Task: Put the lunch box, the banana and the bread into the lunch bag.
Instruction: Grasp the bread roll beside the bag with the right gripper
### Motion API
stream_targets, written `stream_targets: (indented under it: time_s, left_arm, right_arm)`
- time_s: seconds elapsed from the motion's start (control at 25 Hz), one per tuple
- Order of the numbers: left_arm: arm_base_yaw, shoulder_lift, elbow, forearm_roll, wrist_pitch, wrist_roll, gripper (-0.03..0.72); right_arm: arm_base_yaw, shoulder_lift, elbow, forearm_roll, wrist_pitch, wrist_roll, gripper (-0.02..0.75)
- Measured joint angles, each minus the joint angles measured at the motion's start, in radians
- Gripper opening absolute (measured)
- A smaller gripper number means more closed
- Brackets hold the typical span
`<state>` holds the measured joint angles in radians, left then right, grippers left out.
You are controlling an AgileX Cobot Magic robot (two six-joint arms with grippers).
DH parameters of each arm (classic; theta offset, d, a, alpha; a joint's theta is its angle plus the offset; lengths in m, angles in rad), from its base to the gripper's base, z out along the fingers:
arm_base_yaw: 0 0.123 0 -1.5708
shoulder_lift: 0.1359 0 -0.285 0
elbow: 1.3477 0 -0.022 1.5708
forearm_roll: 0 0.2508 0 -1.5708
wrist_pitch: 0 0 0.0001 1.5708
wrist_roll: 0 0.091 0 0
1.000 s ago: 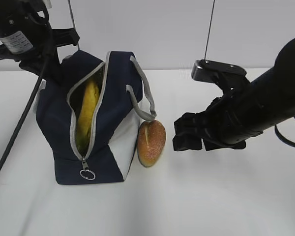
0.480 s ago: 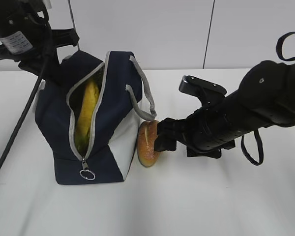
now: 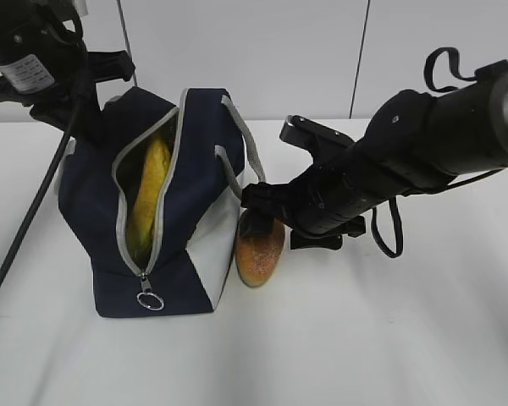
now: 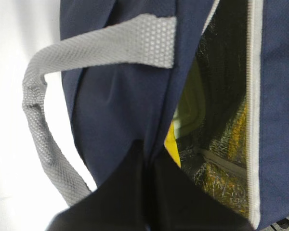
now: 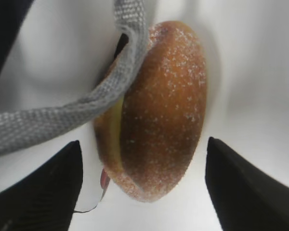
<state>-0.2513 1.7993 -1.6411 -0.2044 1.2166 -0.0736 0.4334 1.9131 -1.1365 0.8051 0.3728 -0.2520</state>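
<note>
Broadly, a plain white tabletop (image 3: pixel 389 338) carries everything, bare and roomy to the front and right.

Large navy-blue fabric lunch bag (image 3: pixel 93 203) with a white side panel stands at left, soft and slumped, its grey zipper parted along the top and a metal ring pull (image 3: pixel 150 299) hanging at the near end. Grey woven strap handles; one loop (image 5: pixel 62 115) droops over the white panel and, in the right wrist view, lies across the upper left of the bread.

Inside the bag: curved yellow banana (image 3: pixel 148 190) lying lengthwise in the slot. Left wrist view shows foil-like crinkled lining (image 4: pixel 226 144) and part of a sage-green lid of the clear lunch box (image 4: pixel 190 103) deep in the opening.

Small oval golden-brown bread roll (image 3: pixel 260 245) with a speckled, grainy crust rests on the table just beside the bag's white panel, on the right side of the bag, outside it.

Left black gripper (image 4: pixel 147 202) is clenched on the navy fabric edge at the bag's mouth, far end.

Right black gripper (image 5: pixel 144 187) stands spread wide, one finger on either side of the roll's near end, daylight showing on both sides; nothing grasped.
</note>
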Motion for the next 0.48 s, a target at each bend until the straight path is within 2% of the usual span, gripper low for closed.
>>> stream_targets:
  time_s: [0.32,0.44,0.48]
  left_arm:
    - [0.000,0.000,0.000,0.005,0.000,0.000,-0.003]
    - [0.000,0.000,0.000,0.006,0.001,0.000,-0.003]
    - [0.000,0.000,0.000,0.006,0.001,0.000,-0.003]
  right_arm:
    - [0.000,0.098,-0.070,0.019,0.031,-0.004,0.587]
    - [0.000,0.109,-0.088,0.019,0.045,-0.004,0.519]
    - [0.000,0.109,-0.092,0.019,0.049,-0.004,0.475]
